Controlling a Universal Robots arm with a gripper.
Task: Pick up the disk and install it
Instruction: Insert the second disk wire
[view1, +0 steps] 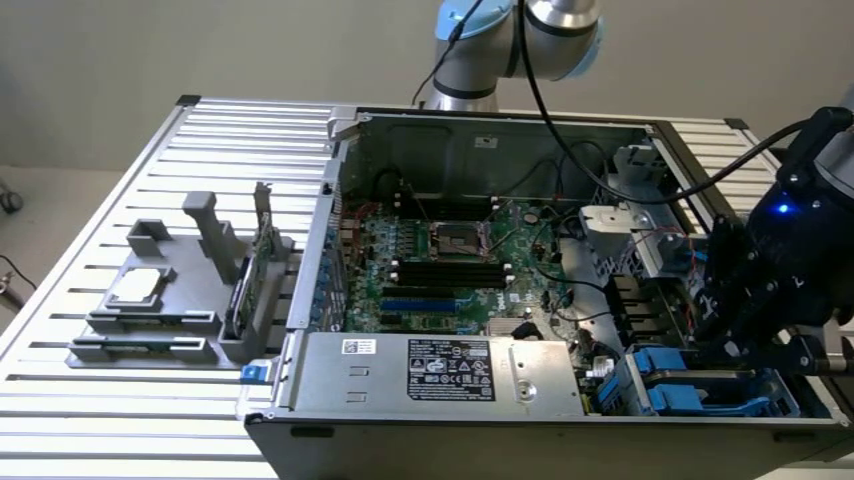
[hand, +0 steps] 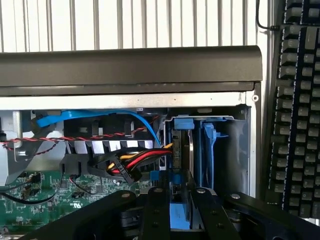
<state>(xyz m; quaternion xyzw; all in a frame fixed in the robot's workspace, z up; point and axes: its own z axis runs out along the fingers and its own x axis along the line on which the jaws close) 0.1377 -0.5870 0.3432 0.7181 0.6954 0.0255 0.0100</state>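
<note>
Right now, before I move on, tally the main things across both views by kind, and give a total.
Computer case: 1
Power supply box: 1
Grey parts holder: 1
Processor chip: 1
Keyboard: 1
Disk: 1
Total: 6

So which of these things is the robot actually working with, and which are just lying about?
In the job:
- the disk, standing in the drive bay
- the gripper, right at the disk
- the computer case

Lying about:
- the keyboard
- the grey parts holder
</note>
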